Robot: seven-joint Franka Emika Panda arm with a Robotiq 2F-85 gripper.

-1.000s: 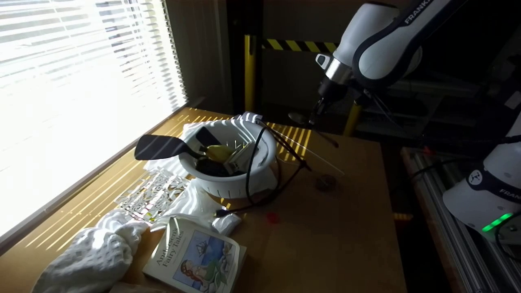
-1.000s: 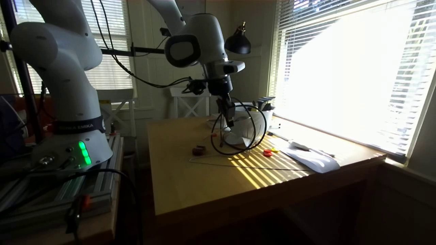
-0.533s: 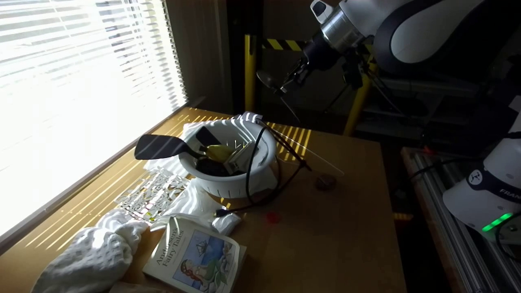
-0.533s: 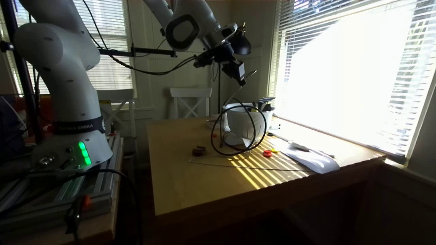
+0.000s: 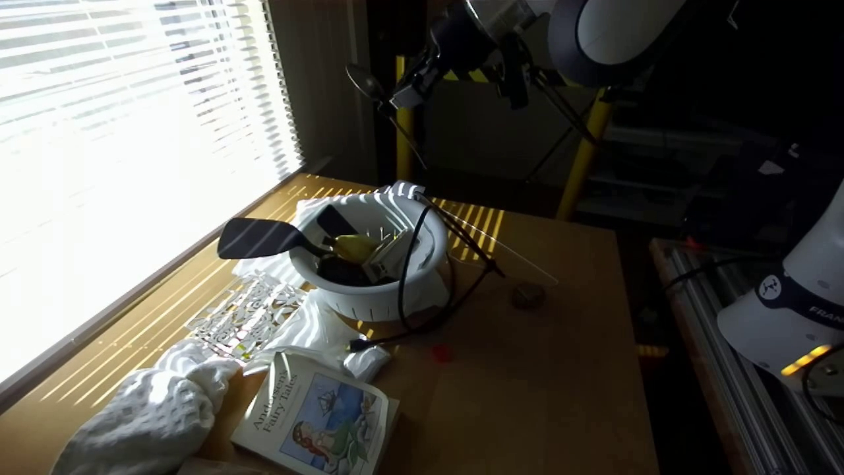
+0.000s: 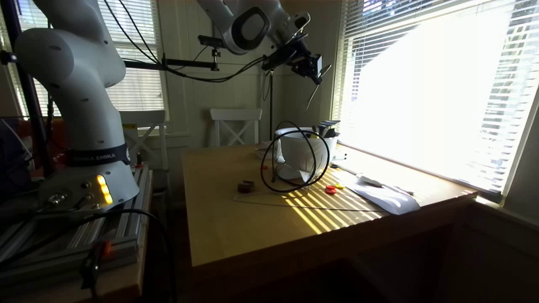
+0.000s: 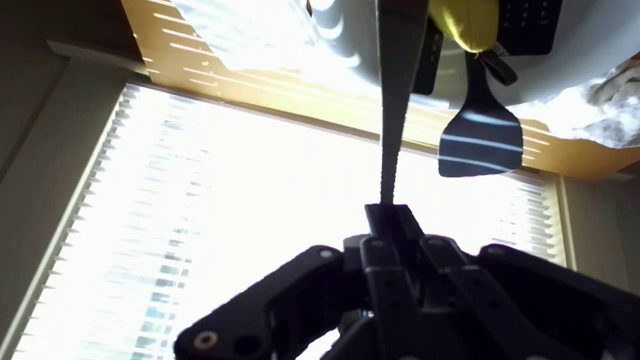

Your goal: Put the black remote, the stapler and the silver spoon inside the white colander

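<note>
My gripper (image 5: pixel 397 100) is shut on the silver spoon (image 5: pixel 364 80), high above the table in both exterior views (image 6: pixel 318 79). The spoon's handle (image 6: pixel 312 97) slants down; in the wrist view the handle (image 7: pixel 395 85) runs up from the fingertips. The white colander (image 5: pixel 369 302) stands on the table, below the spoon; it also shows in an exterior view (image 6: pixel 294 153). Inside it a black slab with buttons, like a remote (image 7: pixel 530 25), and another black object (image 7: pixel 428 62) lie beside a yellow banana (image 7: pixel 465 25). I cannot clearly make out the stapler.
A black spatula (image 5: pixel 260 237) sticks out over the colander's rim. A black cable (image 5: pixel 403 277) loops over its side. A book (image 5: pixel 323 415), a white cloth (image 5: pixel 151 409) and a dark red object (image 5: pixel 527 295) lie on the table (image 5: pixel 527 396). A bright window (image 5: pixel 132 165) borders it.
The gripper has risen with the spoon and moved toward the window, over the colander. The arm has tilted. The base light has turned from green to yellow. The colander has not moved.
</note>
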